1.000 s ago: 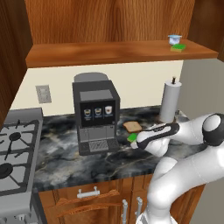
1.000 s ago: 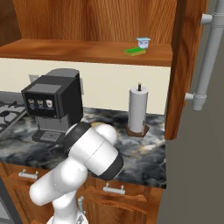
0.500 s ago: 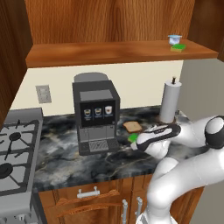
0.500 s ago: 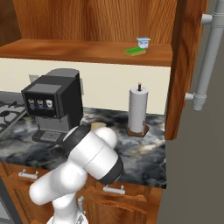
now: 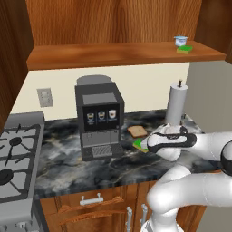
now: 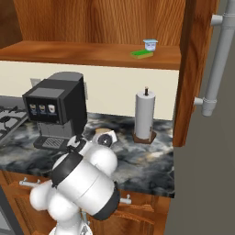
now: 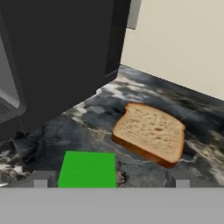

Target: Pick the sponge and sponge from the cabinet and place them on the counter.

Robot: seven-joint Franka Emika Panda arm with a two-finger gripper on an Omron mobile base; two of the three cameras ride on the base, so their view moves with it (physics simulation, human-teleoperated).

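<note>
A: The jaws (image 7: 111, 183) are wide open. One sponge (image 7: 87, 169) lies flat on the table (image 7: 83, 127), I think let go.

B: Lift straight up. The other sponge (image 5: 184, 49) waits on the cabinet shelf (image 5: 113, 54), at one o'clock.

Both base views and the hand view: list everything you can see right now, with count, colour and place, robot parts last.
sponge on the counter: one, green top, lying flat beside the bread slice, just ahead of the fingertips.
sponge on the shelf: one, green over yellow, on the cabinet shelf next to the cup.
cup: one, white and blue, on the shelf.
cabinet: one, reddish-brown wood, above the counter.
counter: one, dark marbled stone.
bread slice: one, tan, flat on the counter.
coffee machine: one, black and grey, on the counter.
paper towel roll: one, white, upright on its holder.
stove: one, grey, black burners, left.
wall outlets: two, pale.
gripper: one, open, low over the counter.
</note>
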